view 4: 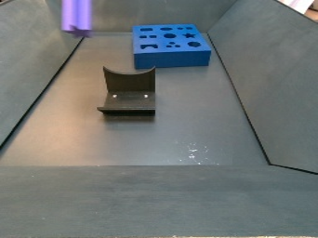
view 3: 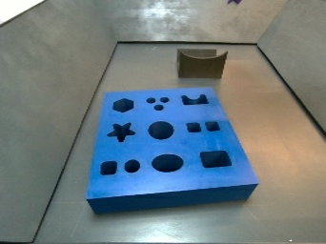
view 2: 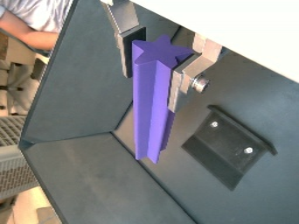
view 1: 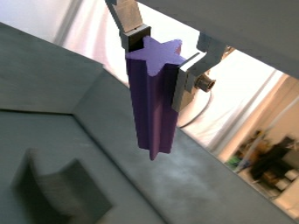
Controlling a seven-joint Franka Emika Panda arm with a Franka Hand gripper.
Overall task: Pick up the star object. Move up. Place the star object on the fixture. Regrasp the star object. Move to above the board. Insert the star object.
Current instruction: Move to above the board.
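In both wrist views my gripper (view 1: 160,57) (view 2: 156,59) is shut on the top end of the star object (view 1: 153,105) (view 2: 151,105), a long purple prism hanging upright below the fingers (view 1: 133,38). It is high above the floor. In the side views only part of the star object shows, at the frame's upper edge (view 3: 234,2) (view 4: 77,14), and the gripper itself is out of frame. The olive-brown fixture (view 3: 200,63) (view 4: 128,93) stands on the floor with its notch bare. The blue board (view 3: 173,143) (view 4: 172,45) lies flat, and its star-shaped hole (view 3: 122,132) holds nothing.
Sloping dark walls (view 3: 51,57) enclose the floor on all sides. In the wrist views the fixture shows below the hanging prism (view 1: 59,179) (view 2: 228,147). A person (view 2: 30,22) is outside the enclosure.
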